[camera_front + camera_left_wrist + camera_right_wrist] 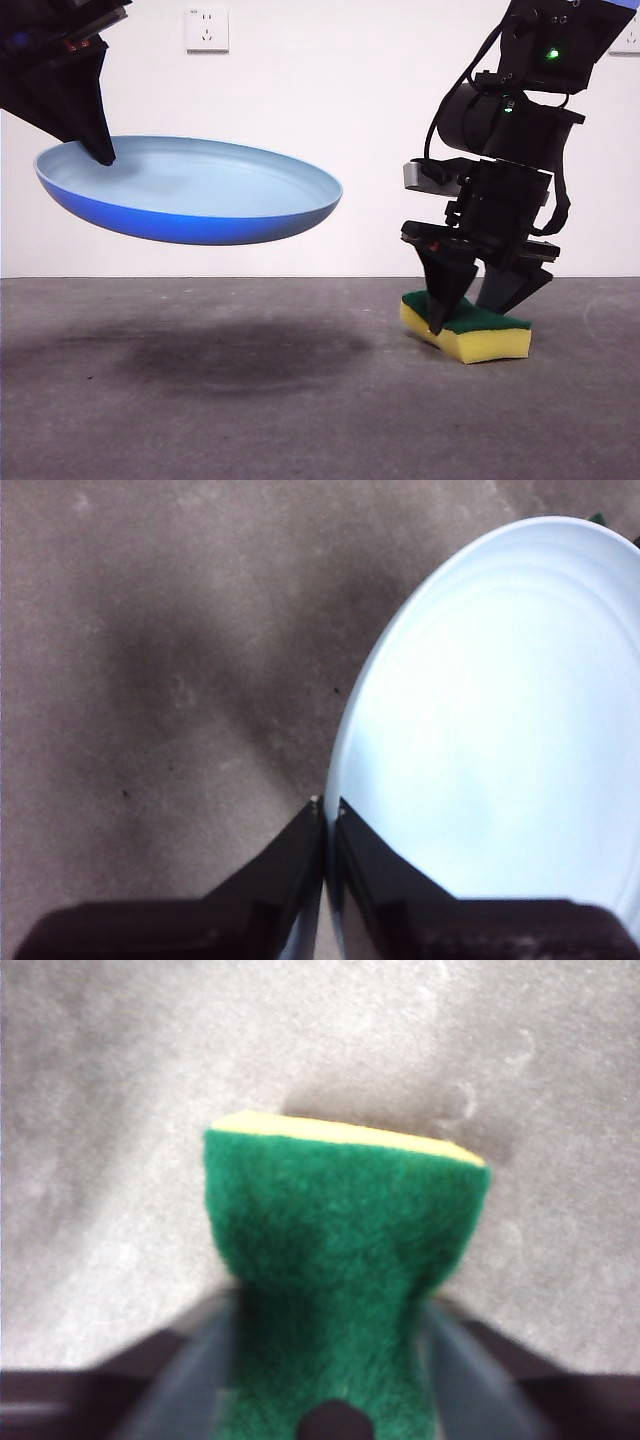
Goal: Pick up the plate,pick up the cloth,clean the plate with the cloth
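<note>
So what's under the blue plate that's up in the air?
Only bare grey table and the round light-blue plate's dark shadow. The left gripper holds it up; nothing looks hidden underneath.

Both arms matte black. Right arm (505,150): boxy top housing w/ green LED lit, a 2nd smaller green light on the round barrel-shaped joint below; black cables loop down both sides; small grey block on one side of the wrist; tiny red mark near the jaw base. Right gripper (482,300): two black wedge-shaped jaws tapering to points. Left gripper (327,810): two black, flat, tapered jaws, small pale screw at each tip; in front view a dark angular wedge w/ small red marks.
</note>
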`<state>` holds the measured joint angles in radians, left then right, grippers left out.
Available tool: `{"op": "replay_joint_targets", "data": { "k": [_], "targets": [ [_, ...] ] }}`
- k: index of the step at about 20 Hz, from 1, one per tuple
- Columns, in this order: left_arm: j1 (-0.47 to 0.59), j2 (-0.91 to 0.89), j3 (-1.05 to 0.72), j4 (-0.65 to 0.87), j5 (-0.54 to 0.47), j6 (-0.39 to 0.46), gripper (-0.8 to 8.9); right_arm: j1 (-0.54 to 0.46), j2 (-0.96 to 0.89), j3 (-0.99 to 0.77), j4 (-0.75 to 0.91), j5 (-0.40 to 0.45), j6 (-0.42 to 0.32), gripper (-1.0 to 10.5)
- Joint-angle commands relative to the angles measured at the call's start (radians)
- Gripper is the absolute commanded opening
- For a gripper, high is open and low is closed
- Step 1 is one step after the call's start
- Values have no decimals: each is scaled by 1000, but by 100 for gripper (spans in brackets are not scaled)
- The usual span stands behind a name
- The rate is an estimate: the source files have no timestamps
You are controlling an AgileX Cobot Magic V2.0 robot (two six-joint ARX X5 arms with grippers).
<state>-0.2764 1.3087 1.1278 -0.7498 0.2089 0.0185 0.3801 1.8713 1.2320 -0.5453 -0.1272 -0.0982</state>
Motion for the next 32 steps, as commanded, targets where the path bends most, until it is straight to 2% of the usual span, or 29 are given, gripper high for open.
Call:
{"op": "replay_joint_targets", "data": {
  "k": [1, 4, 8, 11, 13, 17, 22, 26, 29, 32],
  "targets": [
    [-4, -1, -7, 17, -1, 8, -9, 2, 7, 0, -3, 3, -6, -21],
    [-5, 7, -7, 29, -54, 0, -9, 4, -13, 2, -16, -5, 54, -16],
    [-14, 33, -7, 48, -108, -18, -9, 33, -130, 2, -21, -6, 146, -16],
    [-34, 72, -7, 58, -119, -30, -9, 68, -272, 2, -28, -85, 192, -16],
    [-61, 98, -7, 76, -107, -52, -9, 104, -356, 2, -24, -108, 207, -16],
    [-132, 103, -7, 152, -39, -106, -9, 175, -397, 2, 11, -99, 211, -16],
    [-212, 103, -7, 190, -13, -139, -9, 235, -314, 2, 80, -99, 214, -16],
    [-229, 103, -7, 262, 58, -163, -9, 306, -235, 2, 158, -108, 248, -16],
    [-223, 103, -7, 317, 48, -178, -9, 377, -215, 2, 100, -106, 247, -16],
    [-196, 103, -7, 337, 25, -180, -9, 431, -216, 2, -35, -93, 218, -16]
  ]
}}
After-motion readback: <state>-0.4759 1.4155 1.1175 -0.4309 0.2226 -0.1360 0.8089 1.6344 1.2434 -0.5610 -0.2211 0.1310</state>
